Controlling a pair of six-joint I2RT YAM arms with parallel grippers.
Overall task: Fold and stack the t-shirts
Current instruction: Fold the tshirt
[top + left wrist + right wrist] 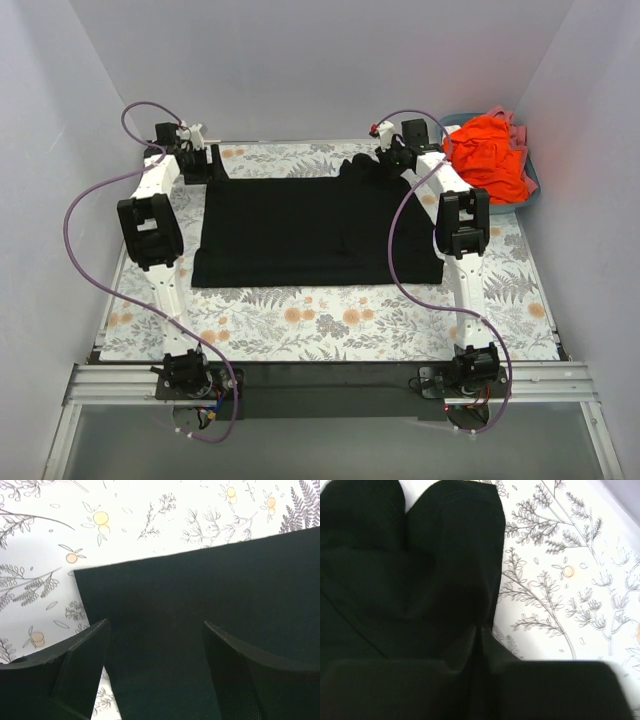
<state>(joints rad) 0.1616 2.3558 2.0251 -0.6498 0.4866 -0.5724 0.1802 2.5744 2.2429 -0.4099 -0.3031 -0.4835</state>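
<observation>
- The black shirt (310, 230) lies flat across the middle of the bench (330, 320), folded into a broad rectangle. Its near edge runs roughly parallel to the bench's near edge.
- Along its far edge, toward the right, the cloth is bunched up into a small raised heap instead of lying smooth.
- The left pincer (205, 165) is at the shirt's far-left corner, close to the bench's far-left corner.
- In the left wrist view the left pincer (155, 655) is spread wide. Its two dark fingers (82, 660) stand well apart over the shirt's (225, 580) corner, with no cloth held between them.
- The right pincer (385, 160) is at the bunched heap on the far edge.
- In the right wrist view the right pincer (480, 650) has its fingers drawn nearly together on a fold of the shirt (395, 580), pinching the cloth near its edge. Black on black makes the exact hold hard to see.
- The orange shirt (488, 155) sits crumpled in the basket (533, 190) at the bench's far-right corner.
- A bit of pink cloth (516, 128) shows behind it.
</observation>
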